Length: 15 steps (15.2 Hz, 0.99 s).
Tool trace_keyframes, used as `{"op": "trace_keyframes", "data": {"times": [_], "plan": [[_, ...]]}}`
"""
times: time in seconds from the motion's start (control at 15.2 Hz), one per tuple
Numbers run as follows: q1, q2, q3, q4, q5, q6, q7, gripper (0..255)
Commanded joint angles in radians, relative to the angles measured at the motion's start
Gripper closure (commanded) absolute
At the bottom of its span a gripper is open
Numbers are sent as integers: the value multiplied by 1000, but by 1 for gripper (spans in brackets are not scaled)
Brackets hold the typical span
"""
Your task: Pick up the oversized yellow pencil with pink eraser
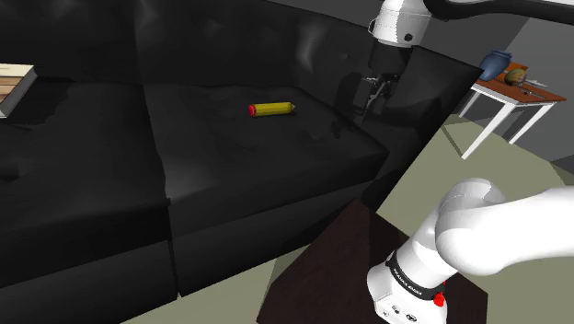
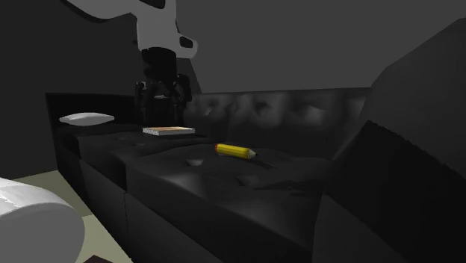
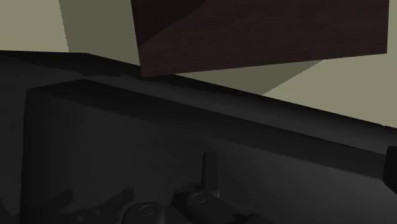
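The arm reaches to the shoulder view's upper right, hand (image 1: 373, 92) pointing down over the black sofa (image 1: 230, 175), right of the yellow pencil (image 1: 271, 109). Against the dark sofa I cannot tell whether the hand is wide or narrow.

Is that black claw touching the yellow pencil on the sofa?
Apart. In the shoulder view the gripper hangs to the right of the pencil, with bare black sofa cushion between them.

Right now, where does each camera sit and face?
Shoulder view: beside the stand, looking down over the black sofa; arm and gripper show.
Second exterior view: low at the sofa's end, looking along its seat; gripper hangs upper left.
Wrist view: on the hand, facing sofa edge, floor, stand.
Shared: both exterior views hold the pencil.
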Motion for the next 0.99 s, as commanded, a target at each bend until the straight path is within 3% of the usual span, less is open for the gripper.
{"op": "trace_keyframes", "data": {"times": [0.0, 0.46, 0.92], "plan": [[0, 0, 0, 0, 0, 0, 0, 0], [48, 187, -166, 53, -87, 166, -367, 0], [109, 438, -294, 191, -81, 306, -730, 0]]}}
